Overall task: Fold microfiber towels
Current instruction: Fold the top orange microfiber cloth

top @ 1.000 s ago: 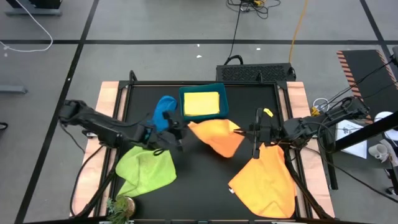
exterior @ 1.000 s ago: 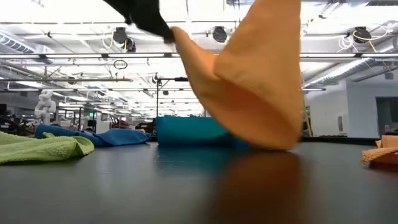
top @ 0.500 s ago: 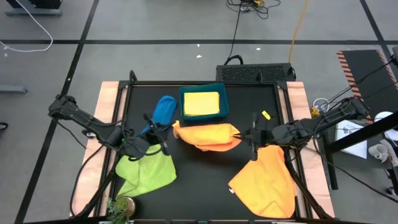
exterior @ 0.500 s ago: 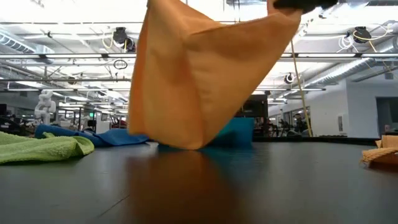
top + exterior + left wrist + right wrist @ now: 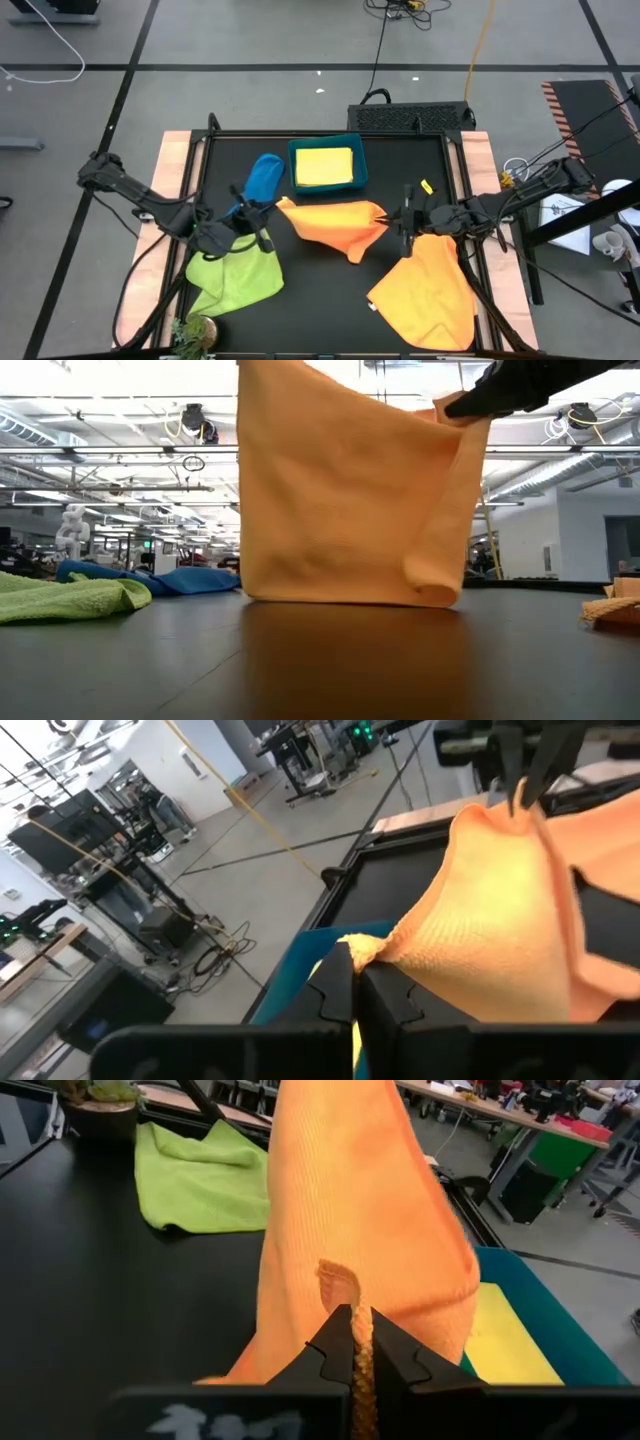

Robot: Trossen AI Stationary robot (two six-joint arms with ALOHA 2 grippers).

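Observation:
An orange microfiber towel (image 5: 335, 222) hangs as a spread sheet between my two grippers at the table's middle; its lower edge (image 5: 350, 596) rests on the black table. My left gripper (image 5: 270, 212) is shut on its left top corner. On the right top corner my right gripper (image 5: 398, 216) is shut. In the low view the left corner is cut off at the top, while the right gripper (image 5: 468, 402) shows. My left gripper pinches the towel's left top corner (image 5: 378, 950) between its two fingers, coming nearly level from the table's left. The cloth runs away from the fingers toward the other arm and hangs below. My right gripper pinches the right top corner (image 5: 340, 1285) between its two fingers, coming nearly level from the table's right. A small flap of cloth sticks up past the fingertips. The sheet hangs below, and a lower corner is curled on the table (image 5: 432, 588).
A lime green towel (image 5: 237, 275) lies near left, a blue one (image 5: 264, 178) far left. A teal bin (image 5: 352, 150) at the far middle holds a yellow towel (image 5: 323, 166). A second orange towel (image 5: 430, 295) lies near right. A potted plant (image 5: 192, 332) stands at the near-left corner.
My left gripper has drawn away toward the table's left and risen, carrying its corner. My right gripper has sunk a little and rolled. The orange towel, bunched a second ago, has spread out into a flat hanging sheet between them, its lower edge on the table.

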